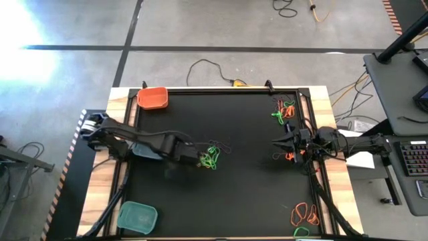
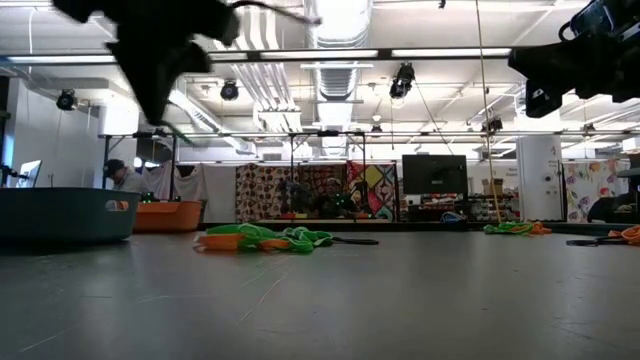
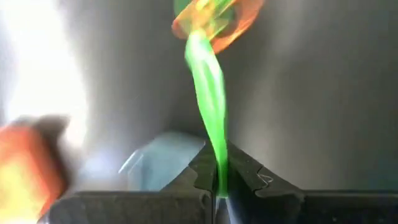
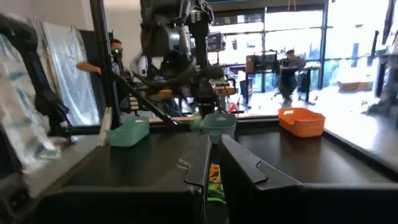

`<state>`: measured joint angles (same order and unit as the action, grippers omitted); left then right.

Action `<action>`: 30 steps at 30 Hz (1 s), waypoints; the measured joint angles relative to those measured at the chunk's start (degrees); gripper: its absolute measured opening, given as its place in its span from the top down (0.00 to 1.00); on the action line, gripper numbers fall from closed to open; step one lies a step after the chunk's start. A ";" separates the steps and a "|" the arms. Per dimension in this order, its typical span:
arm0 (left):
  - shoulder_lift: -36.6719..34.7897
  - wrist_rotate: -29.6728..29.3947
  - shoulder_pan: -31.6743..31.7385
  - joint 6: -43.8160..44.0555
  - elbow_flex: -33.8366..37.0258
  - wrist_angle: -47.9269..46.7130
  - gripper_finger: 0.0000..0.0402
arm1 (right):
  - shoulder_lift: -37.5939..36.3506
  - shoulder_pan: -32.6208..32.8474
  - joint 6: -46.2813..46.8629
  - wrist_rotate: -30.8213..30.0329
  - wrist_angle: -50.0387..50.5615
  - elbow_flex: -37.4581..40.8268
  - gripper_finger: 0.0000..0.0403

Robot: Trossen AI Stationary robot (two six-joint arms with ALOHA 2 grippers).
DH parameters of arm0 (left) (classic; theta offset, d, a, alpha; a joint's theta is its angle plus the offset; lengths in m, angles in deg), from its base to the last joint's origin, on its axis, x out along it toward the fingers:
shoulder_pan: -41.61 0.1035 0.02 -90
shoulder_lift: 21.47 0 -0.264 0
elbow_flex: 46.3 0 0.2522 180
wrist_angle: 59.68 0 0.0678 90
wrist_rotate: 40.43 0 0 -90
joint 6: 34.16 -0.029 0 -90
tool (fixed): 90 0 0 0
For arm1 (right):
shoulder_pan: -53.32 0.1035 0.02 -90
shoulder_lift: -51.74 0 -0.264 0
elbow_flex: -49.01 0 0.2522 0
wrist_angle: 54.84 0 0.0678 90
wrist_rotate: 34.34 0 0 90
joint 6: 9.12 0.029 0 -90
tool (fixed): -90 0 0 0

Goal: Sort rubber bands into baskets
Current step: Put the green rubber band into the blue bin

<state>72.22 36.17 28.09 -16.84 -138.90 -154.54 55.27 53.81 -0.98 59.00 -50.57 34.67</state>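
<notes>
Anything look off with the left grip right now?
Yes. The left gripper is shut on a green band, but an orange band is snagged on it, so two colours hang together.

The black table [image 1: 234, 194] carries scattered rubber bands [image 1: 304, 214] and baskets [image 1: 138, 217].

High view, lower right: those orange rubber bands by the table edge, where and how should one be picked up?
Probably from straight above with the right gripper, pinching across one strand on the outer arc of an orange loop. The loops lie flat and open on the black mat, so a thin strand is all there is to pinch.
</notes>
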 joint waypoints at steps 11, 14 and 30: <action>-14.47 -2.32 2.25 14.43 16.62 -1.51 1.00 | 0.18 -0.04 7.72 -9.38 -7.00 0.00 0.93; -17.87 -2.89 3.67 16.52 22.18 1.53 1.00 | 0.99 0.13 9.44 -7.54 -8.00 0.00 0.93; -21.06 8.51 16.16 14.39 38.50 16.66 1.00 | 19.40 4.35 8.96 -1.30 -25.23 -0.01 0.93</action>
<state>51.15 44.68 44.25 -2.45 -100.40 -137.88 74.68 58.16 7.98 57.70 -75.80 34.66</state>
